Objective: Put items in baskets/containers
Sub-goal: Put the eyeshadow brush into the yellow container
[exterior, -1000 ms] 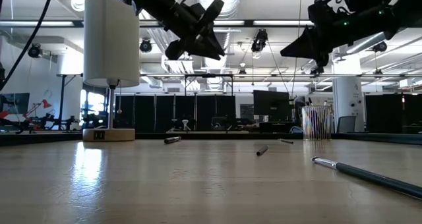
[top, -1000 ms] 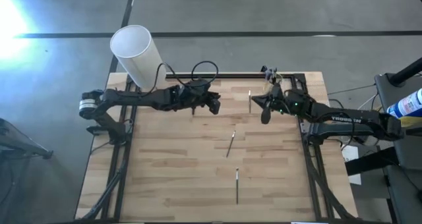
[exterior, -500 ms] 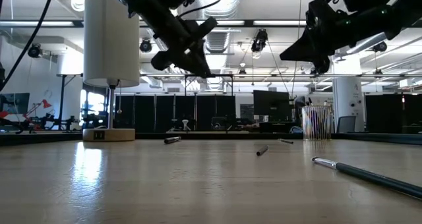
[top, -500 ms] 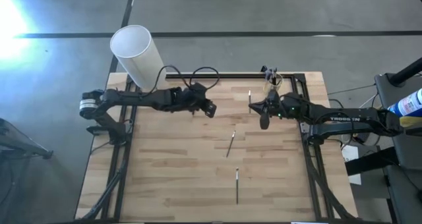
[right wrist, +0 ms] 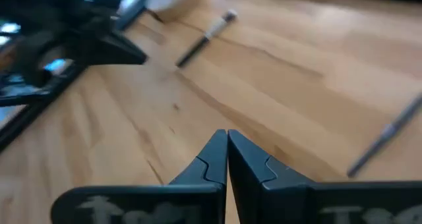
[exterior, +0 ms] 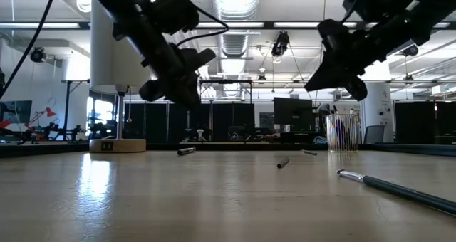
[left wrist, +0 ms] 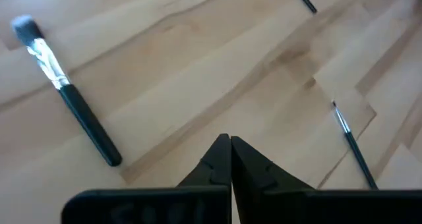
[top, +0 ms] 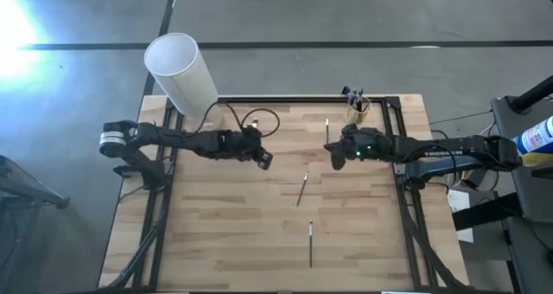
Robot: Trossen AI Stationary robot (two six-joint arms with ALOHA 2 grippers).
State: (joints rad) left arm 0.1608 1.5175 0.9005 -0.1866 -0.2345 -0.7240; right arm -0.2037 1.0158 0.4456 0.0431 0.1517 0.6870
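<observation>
The right end effector (top: 337, 156), fingers pressed together and empty, is hovering nearest the brush (top: 303, 188) in mid-counter. The brush's long axis is running diagonally toward the near edge. The left end effector (top: 262, 159) is also closed.

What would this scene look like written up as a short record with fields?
Surface: wooden table
Loose items: four brushes lying on the wood
Container: small clear cup at the far right corner, with sticks in it
Tall object: white cylinder at the far left
Left end effector: shut, empty, above the table
Right end effector: shut, empty, near the cup
</observation>
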